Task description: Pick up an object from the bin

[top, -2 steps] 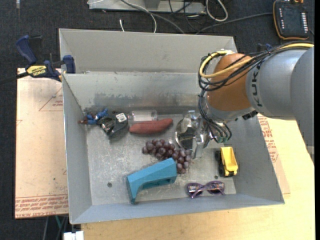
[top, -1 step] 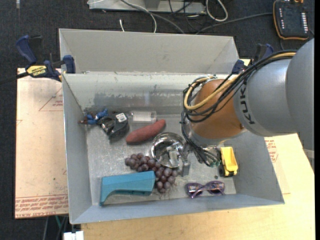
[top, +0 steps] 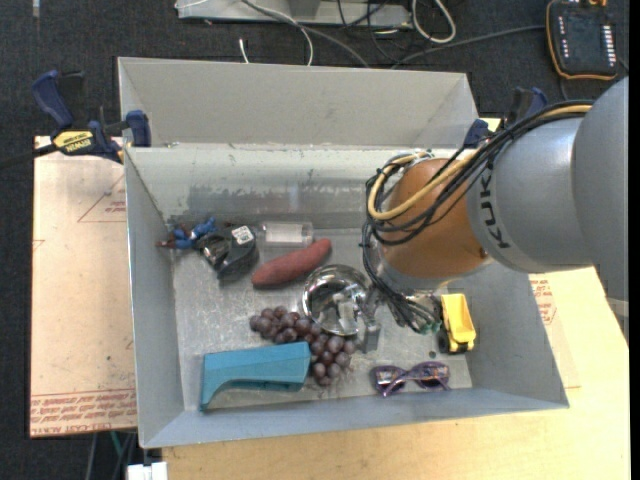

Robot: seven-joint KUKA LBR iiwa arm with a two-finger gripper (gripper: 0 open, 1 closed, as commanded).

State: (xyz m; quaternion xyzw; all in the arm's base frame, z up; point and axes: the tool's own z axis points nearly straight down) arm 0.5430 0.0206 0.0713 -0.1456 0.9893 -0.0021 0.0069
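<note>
Near the middle of the grey metal bin (top: 150, 298), seen from above in the camera view, the gripper (top: 356, 320) sits low over the right rim of a shiny round metal bowl (top: 325, 296). Whether the gripper is open or closed cannot be told, since its tip merges with the bowl's glare and the dark cables around it. Nothing can be seen held in it.

Behind the gripper, the rounded orange wrist cover (top: 430, 228) with its looped yellow and black cables fills the bin's right half, and the thick grey arm (top: 560, 198) runs off to the right.

A bunch of dark purple grapes (top: 290, 326) lies against the bowl's front left side. A teal plastic wedge-shaped block (top: 255, 370) lies just in front of the grapes, near the front wall. A reddish-brown oblong sweet potato (top: 290, 265) lies just behind the bowl. Left of it are a small black boxy object (top: 230, 250) and a small blue object (top: 188, 235), with a small clear piece (top: 286, 233) by the back wall. A yellow toy vehicle (top: 457, 323) stands to the right of the gripper, and purple-tinted sunglasses (top: 410, 376) lie at the front right.
</note>
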